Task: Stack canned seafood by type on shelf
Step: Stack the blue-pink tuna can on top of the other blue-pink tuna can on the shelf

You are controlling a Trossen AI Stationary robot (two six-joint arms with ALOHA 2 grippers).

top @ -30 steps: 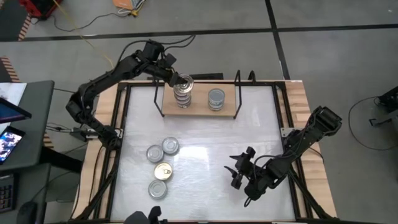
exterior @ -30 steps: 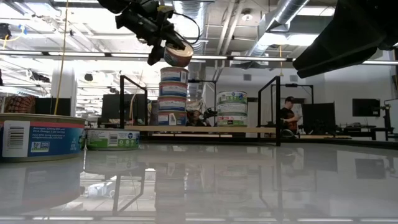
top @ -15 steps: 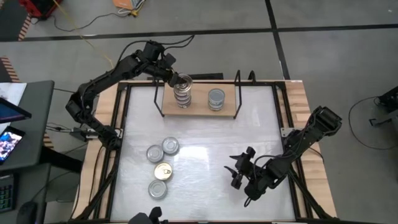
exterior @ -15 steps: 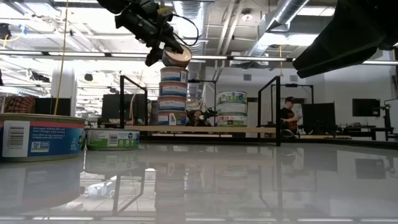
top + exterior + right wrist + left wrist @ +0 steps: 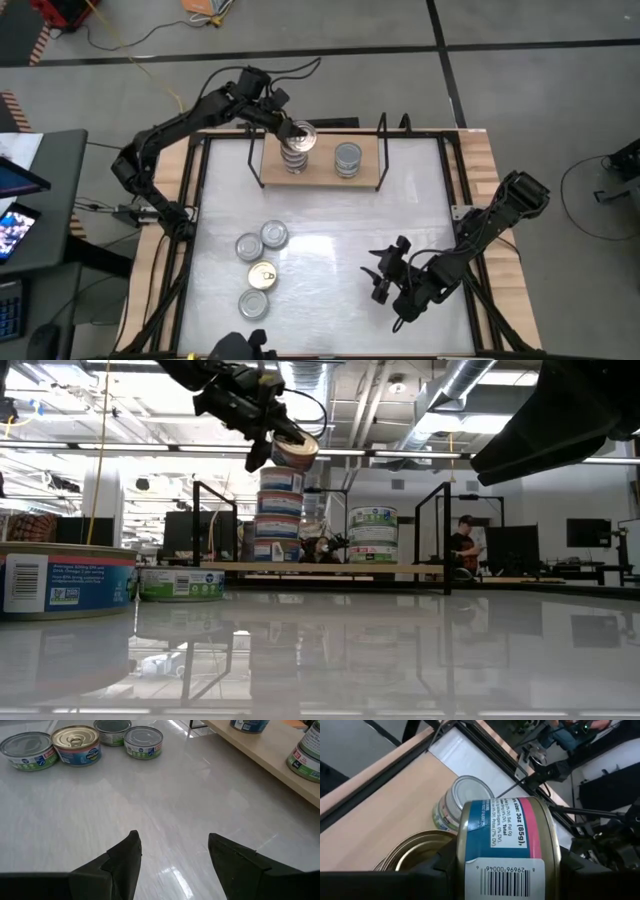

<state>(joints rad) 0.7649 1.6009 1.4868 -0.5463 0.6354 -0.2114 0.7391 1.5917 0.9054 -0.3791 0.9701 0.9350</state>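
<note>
Above shelf (image 5: 320,178) stack (image 5: 294,155): tin (image 5: 293,453) clamped between left fingers (image 5: 445,865); right fingers (image 5: 125,857) wide, empty.

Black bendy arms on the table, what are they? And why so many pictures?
They are two robot arms, and each ends in a two-finger gripper. Four cameras look at one moment: one from above, one level with the table, and one on each wrist. The left gripper holds a tin in the air, just over the tall stack on the wooden shelf. A shorter stack stands beside it. Four more tins wait on the white table. The right gripper rests low over the table, open and empty.
</note>
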